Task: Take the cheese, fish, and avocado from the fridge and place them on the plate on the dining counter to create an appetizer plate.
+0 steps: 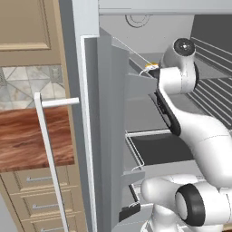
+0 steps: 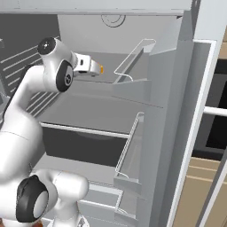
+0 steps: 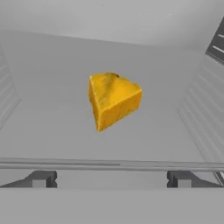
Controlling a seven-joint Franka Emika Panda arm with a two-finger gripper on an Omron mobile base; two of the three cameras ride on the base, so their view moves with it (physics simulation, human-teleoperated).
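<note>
Fingertips (image 3: 41, 179) of the gripper (image 3: 111, 179) stand spread and unloaded at bottom of frame; cheese (image 3: 113, 100) sits centre, apart, on the fridge (image 3: 52, 131) shelf, bare shelf surrounding it.

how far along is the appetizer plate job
Done: the fridge stands open and the arm reaches inside. In hand: the open gripper faces the cheese, which sits on a shelf ahead, not yet grasped. Left: gripping the cheese and carrying it to the plate, then fish and avocado. These views don't show the plate, so whether anything is on it can't be told.
</note>
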